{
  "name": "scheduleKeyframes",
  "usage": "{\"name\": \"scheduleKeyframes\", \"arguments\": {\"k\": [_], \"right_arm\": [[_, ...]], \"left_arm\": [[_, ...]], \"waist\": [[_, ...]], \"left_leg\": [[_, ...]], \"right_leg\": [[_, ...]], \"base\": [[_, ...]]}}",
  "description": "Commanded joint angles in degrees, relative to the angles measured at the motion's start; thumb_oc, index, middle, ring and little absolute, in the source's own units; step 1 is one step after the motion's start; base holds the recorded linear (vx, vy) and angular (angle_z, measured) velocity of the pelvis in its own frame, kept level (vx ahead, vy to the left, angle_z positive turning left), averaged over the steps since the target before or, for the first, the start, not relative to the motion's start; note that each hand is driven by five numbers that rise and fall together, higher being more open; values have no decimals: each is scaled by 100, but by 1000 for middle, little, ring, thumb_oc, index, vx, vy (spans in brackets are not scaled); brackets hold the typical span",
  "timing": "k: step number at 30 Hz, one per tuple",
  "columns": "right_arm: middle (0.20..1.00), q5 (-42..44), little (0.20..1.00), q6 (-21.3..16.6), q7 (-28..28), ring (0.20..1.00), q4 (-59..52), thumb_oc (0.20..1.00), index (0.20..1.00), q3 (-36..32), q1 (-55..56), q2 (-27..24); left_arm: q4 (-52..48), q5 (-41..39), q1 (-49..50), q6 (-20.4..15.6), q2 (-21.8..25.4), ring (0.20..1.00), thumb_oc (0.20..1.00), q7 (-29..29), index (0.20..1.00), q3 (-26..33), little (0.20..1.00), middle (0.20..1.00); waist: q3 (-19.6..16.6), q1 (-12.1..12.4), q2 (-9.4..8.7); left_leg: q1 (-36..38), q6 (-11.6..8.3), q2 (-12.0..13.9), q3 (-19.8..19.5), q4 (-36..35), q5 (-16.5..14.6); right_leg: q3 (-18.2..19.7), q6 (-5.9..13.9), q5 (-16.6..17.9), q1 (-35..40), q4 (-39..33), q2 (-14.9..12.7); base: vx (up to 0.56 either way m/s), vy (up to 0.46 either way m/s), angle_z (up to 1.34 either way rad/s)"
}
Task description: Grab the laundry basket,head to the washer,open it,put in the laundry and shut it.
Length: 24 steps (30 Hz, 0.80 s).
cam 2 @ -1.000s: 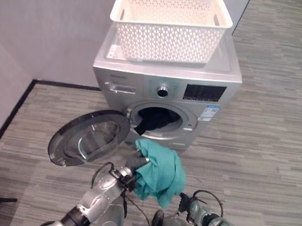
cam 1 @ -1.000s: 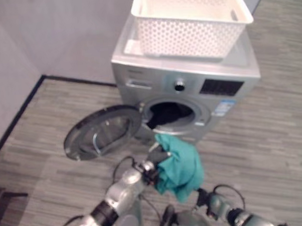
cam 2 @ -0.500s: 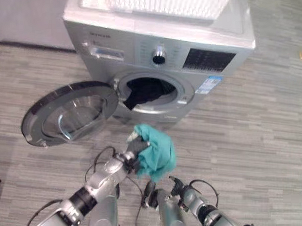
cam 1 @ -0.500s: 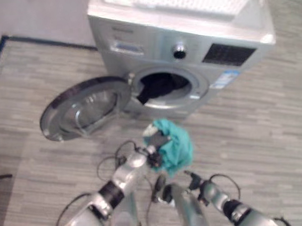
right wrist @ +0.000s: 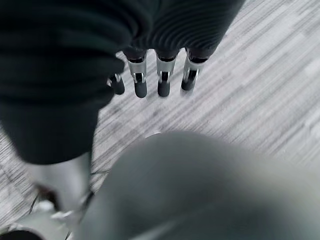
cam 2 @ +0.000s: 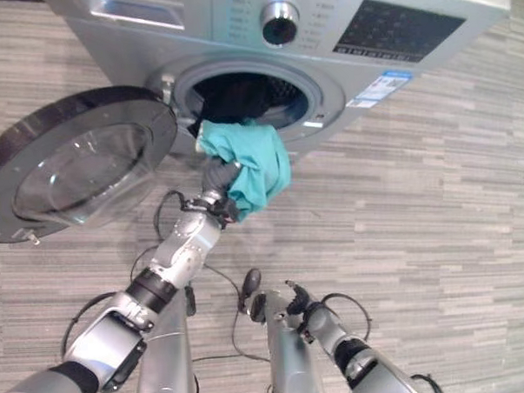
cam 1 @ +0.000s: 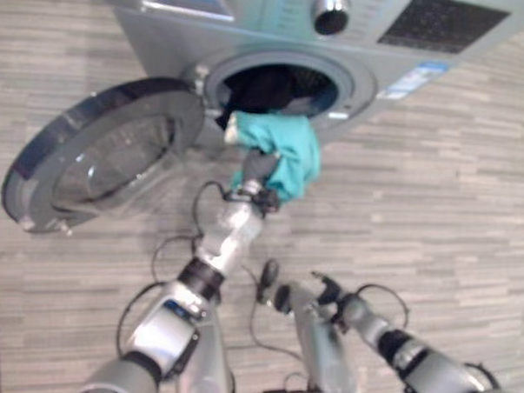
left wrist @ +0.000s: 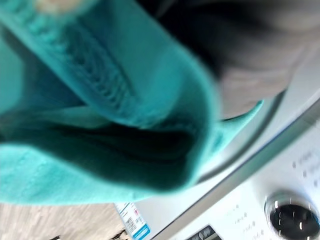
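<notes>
The silver washer point(cam 1: 237, 23) stands with its round door point(cam 1: 95, 152) swung open to my left. Dark laundry point(cam 1: 270, 85) lies inside the drum. My left hand point(cam 1: 256, 168) is shut on a teal cloth point(cam 1: 282, 148), which it holds at the lower rim of the drum opening. In the left wrist view the teal cloth point(left wrist: 100, 100) hangs close in front of the dark laundry point(left wrist: 240, 40) and the washer's knob point(left wrist: 292, 215). My right hand point(cam 2: 303, 303) hangs low over the floor with its fingers point(right wrist: 141, 82) relaxed and holding nothing.
The open door point(cam 2: 69, 166) juts out over the grey striped floor point(cam 1: 436, 198) on my left. The control knob point(cam 2: 280, 22) and a dark display panel point(cam 2: 385, 26) sit above the opening. Open floor lies to the right of the washer.
The camera has tipped down and come closer, so the white basket has left the picture. My left hand has carried the teal cloth forward and down to the drum opening.
</notes>
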Motion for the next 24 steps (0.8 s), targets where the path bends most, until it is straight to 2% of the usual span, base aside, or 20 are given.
{"name": "scheduleKeyframes", "arguments": {"k": [1,6,10,15,19,24], "right_arm": [[1000,-55,1000,30,-128,1000,-207,1000,1000,233,382,34],[1000,-6,1000,-2,-151,1000,-771,1000,1000,312,435,-117],[1000,23,1000,-23,-187,1000,-970,1000,1000,254,494,-243],[1000,96,1000,-46,-223,1000,-1049,1000,1000,173,514,-349],[1000,184,1000,-82,-257,1000,-1032,1000,1000,89,529,-436],[1000,316,1000,-95,-345,1000,-1023,1000,1000,-65,549,-508]], "left_arm": [[-90,-126,-527,-515,-755,200,200,228,200,-136,200,200],[164,54,-1182,-574,-735,200,200,481,200,90,200,200],[279,180,-1439,-639,-708,200,200,613,200,267,200,200],[608,145,-2061,-730,-797,200,200,793,200,382,200,200],[865,118,-2621,-820,-640,200,200,910,200,524,200,200],[772,-136,-2944,-1062,-612,200,200,988,200,792,200,200]], "waist": [[-553,-105,467],[-492,-323,385],[-485,-401,352],[-456,-507,296],[-429,-610,259],[-370,-690,235]], "left_leg": [[-606,56,198,-19,-512,706],[-952,99,182,-42,-281,573],[-1088,124,160,-12,-249,532],[-1206,114,165,26,-292,529],[-1274,118,164,69,-264,489],[-1449,153,146,121,-176,422]], "right_leg": [[39,46,-296,-499,459,-317],[131,47,-280,-872,650,-338],[187,57,-241,-1059,683,-342],[237,85,-156,-1181,586,-316],[327,141,-47,-1252,491,-290],[438,205,58,-1429,444,-305]], "base": [[6,79,-20],[10,31,-9],[4,19,-1],[-1,14,-5],[4,30,-6],[8,33,-8]]}}
